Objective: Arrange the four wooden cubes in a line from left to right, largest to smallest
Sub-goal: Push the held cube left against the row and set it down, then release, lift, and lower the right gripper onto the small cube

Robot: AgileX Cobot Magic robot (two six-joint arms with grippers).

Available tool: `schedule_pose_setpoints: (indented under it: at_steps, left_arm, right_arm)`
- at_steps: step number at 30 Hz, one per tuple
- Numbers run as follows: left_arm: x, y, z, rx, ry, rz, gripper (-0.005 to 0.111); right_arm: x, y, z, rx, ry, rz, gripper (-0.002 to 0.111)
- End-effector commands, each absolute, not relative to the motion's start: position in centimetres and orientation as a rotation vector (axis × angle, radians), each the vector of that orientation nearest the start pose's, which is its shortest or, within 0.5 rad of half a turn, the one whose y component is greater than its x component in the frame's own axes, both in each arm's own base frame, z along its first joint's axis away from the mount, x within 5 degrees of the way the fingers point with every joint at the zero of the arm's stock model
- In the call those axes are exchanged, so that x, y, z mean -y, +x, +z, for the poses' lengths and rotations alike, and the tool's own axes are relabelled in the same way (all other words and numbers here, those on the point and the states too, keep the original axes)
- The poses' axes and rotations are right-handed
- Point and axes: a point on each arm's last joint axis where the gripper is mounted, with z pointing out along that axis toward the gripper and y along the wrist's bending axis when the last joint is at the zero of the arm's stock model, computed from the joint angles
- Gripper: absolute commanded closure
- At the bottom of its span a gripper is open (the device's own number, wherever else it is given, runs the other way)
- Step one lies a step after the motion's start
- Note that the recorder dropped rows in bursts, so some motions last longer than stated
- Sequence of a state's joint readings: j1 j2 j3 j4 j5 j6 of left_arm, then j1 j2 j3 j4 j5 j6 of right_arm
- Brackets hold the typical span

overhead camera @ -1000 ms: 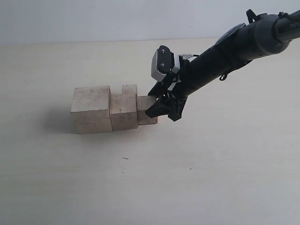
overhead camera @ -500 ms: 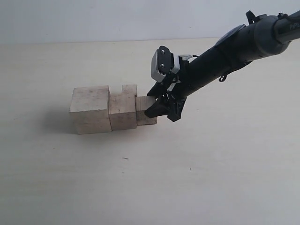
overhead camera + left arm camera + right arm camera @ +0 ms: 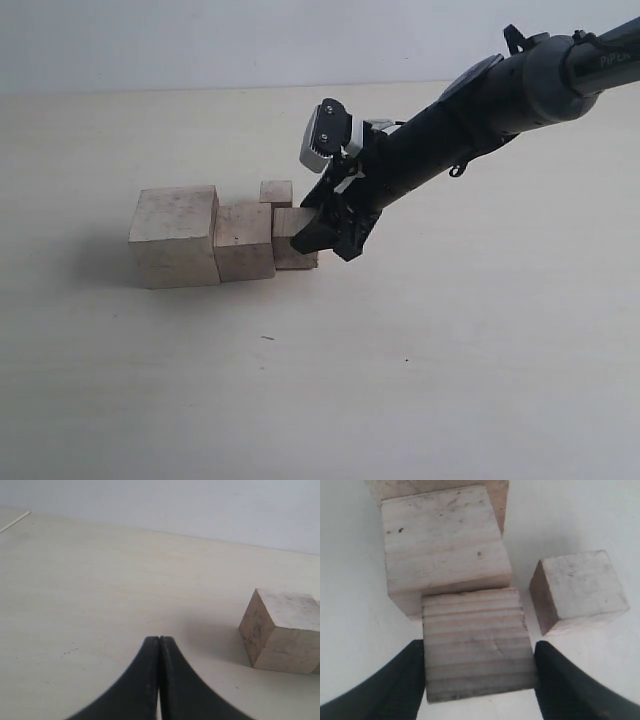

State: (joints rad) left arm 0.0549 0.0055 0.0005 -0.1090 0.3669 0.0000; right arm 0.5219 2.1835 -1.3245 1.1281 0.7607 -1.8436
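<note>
Pale matte tabletop [image 3: 430, 380] under a plain whitish wall [image 3: 200, 40]. At the left end of the row in the exterior view, largest cube [image 3: 175, 237], flat on the table, right face touching the next block. Same largest cube [image 3: 282, 630] in the left wrist view, well apart from the left gripper [image 3: 159, 647], and only an edge of it [image 3: 499, 500] at the far end of the right wrist view. Next, second cube [image 3: 244, 240], pressed between its bigger and smaller neighbours, top a step lower than the largest. Broad grained top of this second cube [image 3: 445, 545] plain in the right wrist view. Then third cube [image 3: 287, 245] at the right end of the row, flush against the second, lower again, caught inside the right gripper [image 3: 322, 236]. On that third cube [image 3: 477, 650], black fingers [image 3: 402, 685] tight against two opposite sides, so clamped on this block. Last, smallest cube [image 3: 276, 192], out of the line, on the table behind the row near the seam of second and third. Seen from the right wrist, smallest cube [image 3: 580, 590] just beside the third with a thin gap, outside the jaws. Black right arm [image 3: 480, 100] slanting down from the upper right of the exterior view, grey camera housing [image 3: 325, 135] above the wrist. Left gripper well above bare table, dark fingertips pressed together, nothing between them.
</note>
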Motion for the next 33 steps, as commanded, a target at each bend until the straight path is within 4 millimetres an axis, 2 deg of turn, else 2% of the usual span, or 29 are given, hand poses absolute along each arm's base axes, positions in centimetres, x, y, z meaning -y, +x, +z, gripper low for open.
schedule_pose_setpoints:
  at_steps: [1, 5, 10, 13, 14, 18, 24, 27, 28, 31, 33]
  left_arm:
    - [0.1, 5.3, 18.1, -1.839, -0.113, -0.072, 0.107]
    - [0.1, 5.3, 18.1, -1.839, -0.113, -0.072, 0.107]
    - [0.1, 5.3, 18.1, -1.839, -0.113, -0.072, 0.107]
    - [0.1, 5.3, 18.1, -1.839, -0.113, -0.072, 0.107]
    - [0.1, 5.3, 18.1, -1.839, -0.113, -0.072, 0.107]
    - [0.1, 5.3, 18.1, -1.839, -0.113, -0.072, 0.107]
    - [0.1, 5.3, 18.1, -1.839, -0.113, -0.072, 0.107]
    - [0.1, 5.3, 18.1, -1.839, -0.113, -0.072, 0.107]
    - [0.1, 5.3, 18.1, -1.839, -0.113, -0.072, 0.107]
    - [0.1, 5.3, 18.1, -1.839, -0.113, -0.072, 0.107]
    - [0.1, 5.3, 18.1, -1.839, -0.113, -0.072, 0.107]
  right_arm:
    - [-25.7, 33.2, 10.4, -1.847, -1.764, 0.782, 0.108]
    - [-25.5, 33.0, 10.2, -1.827, -1.827, 0.771, 0.089]
    - [-25.5, 32.9, 10.5, -1.82, -1.83, 0.781, 0.051]
    - [-25.5, 32.9, 11.1, -1.807, -1.825, 0.771, 0.035]
    - [-25.5, 32.9, 11.3, -1.802, -1.823, 0.765, 0.033]
    - [-25.5, 33.0, 12.8, -1.777, -1.81, 0.748, 0.032]
    - [-25.3, 33.0, 16.2, -1.805, -1.716, 0.712, 0.033]
    - [-25.1, 33.1, 18.3, -1.868, -1.591, 0.681, 0.033]
    - [-25.0, 33.3, 19.0, -1.936, -1.49, 0.687, 0.035]
    - [-24.9, 33.5, 21.2, -2.099, -1.213, 0.766, 0.054]
    - [-25.5, 33.3, 22.1, -2.161, -1.124, 0.847, 0.07]
